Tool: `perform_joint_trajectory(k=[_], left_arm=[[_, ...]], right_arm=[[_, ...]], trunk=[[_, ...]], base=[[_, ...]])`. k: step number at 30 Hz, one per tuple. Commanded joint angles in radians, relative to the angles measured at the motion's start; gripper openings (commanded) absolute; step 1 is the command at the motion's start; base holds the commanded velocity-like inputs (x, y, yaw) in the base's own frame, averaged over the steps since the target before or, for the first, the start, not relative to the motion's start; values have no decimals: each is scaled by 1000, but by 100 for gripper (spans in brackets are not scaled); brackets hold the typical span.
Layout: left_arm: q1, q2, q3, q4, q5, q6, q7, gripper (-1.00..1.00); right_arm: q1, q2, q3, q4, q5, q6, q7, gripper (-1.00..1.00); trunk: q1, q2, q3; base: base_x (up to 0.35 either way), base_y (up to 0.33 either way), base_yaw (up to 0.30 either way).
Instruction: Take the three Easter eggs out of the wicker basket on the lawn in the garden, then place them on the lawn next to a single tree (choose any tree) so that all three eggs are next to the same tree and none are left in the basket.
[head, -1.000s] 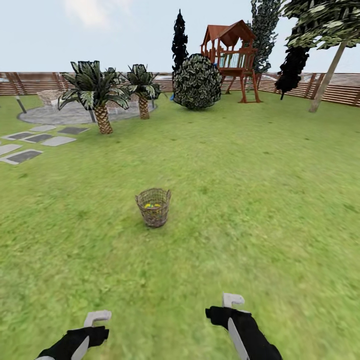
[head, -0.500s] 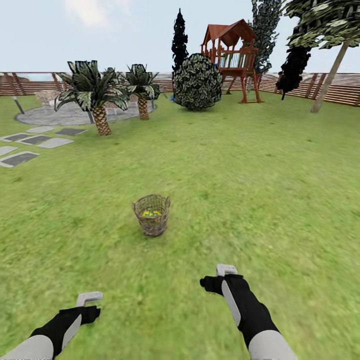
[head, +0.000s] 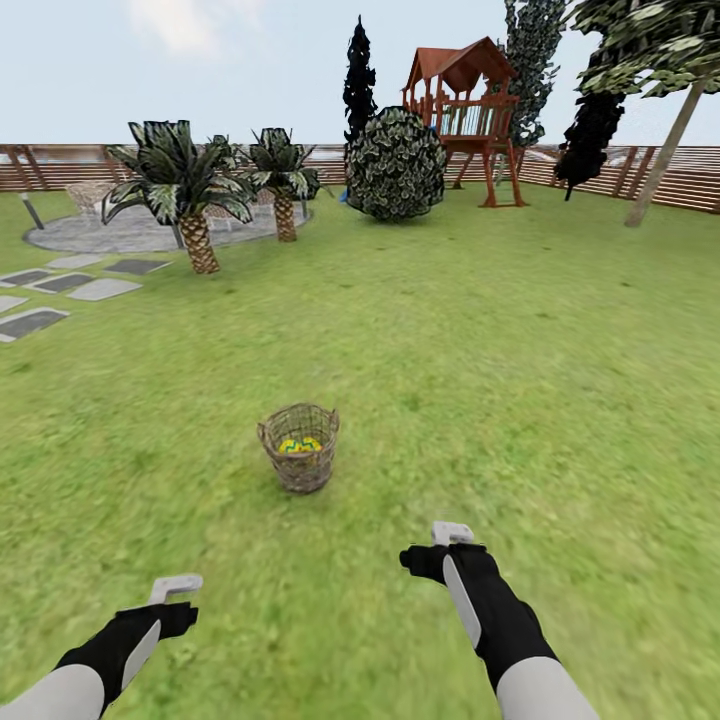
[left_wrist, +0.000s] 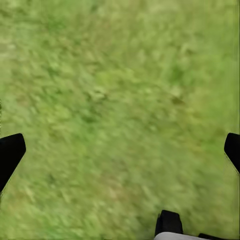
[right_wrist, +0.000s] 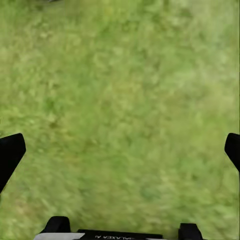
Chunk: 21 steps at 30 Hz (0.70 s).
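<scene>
**Inspector:** Nearest items first. Arms?

**Assistant:** Left gripper (head: 176, 588) low at near left, right gripper (head: 452, 533) further forward at near right, both over bare lawn (head: 520, 400). In each wrist view the fingers (left_wrist: 11, 152) sit at opposite edges with grass between them, so both are released and hold nothing.

**Inspector:** Change over the last second?

**Assistant:** Both arms have come up and forward; more sleeve now shows, the right most. The basket (head: 299, 447) sits lower and larger in the head view, and the whole scene has slid with it, so the robot itself has closed in. The basket has not been moved.

**Inspector:** Eggs?

**Assistant:** Still inside the basket. Yellow with some blue shows through the rim as the eggs (head: 299, 444); I cannot count three from here. The basket stands upright on the lawn, ahead of and between the grippers, nearer the right, not yet touched.

**Inspector:** Meaning for the task?

**Assistant:** My judgement: approach phase, no egg out yet. The right arm looks set for the first reach.

**Inspector:** Beyond?

**Assistant:** Palms (head: 190, 200) far left, a bush (head: 395, 165) and play tower (head: 465, 100) far centre. A tree (head: 655, 150) with a pale leaning trunk stands far right by the fence (head: 690, 175), well apart from the basket.
</scene>
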Motion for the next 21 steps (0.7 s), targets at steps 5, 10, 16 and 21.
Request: perform_joint_trajectory(k=[5, 10, 16, 21], left_arm=[[-1, -4, 5, -9, 1, 30, -1, 100], [-1, -1, 4, -11, 1, 34, -5, 100], [-1, -7, 5, -12, 1, 36, -3, 100], [-1, -8, 4, -13, 1, 36, -3, 100]], right_arm=[[10, 1, 0, -92, -10, 6, -2, 100], [13, 1, 0, -107, -10, 5, -2, 100], [14, 1, 1, -105, -9, 4, -1, 100], [14, 1, 0, -104, -10, 4, 0, 100]], trunk=[[1, -2, -2], [1, -2, -2], [1, -2, -2], [1, -2, -2]], base=[[336, 0, 0], [336, 0, 96], [336, 0, 269], [336, 0, 112]])
